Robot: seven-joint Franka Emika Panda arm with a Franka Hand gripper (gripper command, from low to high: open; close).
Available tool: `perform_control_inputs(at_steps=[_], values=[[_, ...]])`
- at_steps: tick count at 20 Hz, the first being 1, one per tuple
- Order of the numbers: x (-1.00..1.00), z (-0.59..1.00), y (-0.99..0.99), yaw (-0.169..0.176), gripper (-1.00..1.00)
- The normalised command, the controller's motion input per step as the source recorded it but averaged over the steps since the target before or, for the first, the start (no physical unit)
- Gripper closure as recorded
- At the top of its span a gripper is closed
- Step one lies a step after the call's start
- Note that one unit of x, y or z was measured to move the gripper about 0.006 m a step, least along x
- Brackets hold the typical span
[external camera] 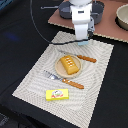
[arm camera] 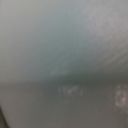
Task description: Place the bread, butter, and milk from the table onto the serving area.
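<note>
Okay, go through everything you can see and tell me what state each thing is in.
bread: on the plate.
butter: flat on the serving area, near its edge.
milk: at the gripper, over the serving area's far edge; fills the wrist view.
fork: beside the plate.

The bench (external camera: 15, 35) is big, flat and black. It fills most of the exterior view. At the far side lies a pinkish-brown board (external camera: 107, 25). A beige bowl (external camera: 121, 16) with a pale inside sits on that board, at the exterior view's right edge. A thin black cable (external camera: 34, 20) curves over the bench. The wrist view is only a pale grey-blue blur.
</note>
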Motion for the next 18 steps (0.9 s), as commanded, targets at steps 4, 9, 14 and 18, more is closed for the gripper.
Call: perform_control_inputs(at_steps=[4,9,14,18], values=[[0.01,0.15,0.0,0.007,-1.0],[0.22,0.39,0.03,-0.017,-1.0],[0.2,0.74,0.04,-0.001,-1.0],[0.08,1.0,0.01,0.0,-1.0]])
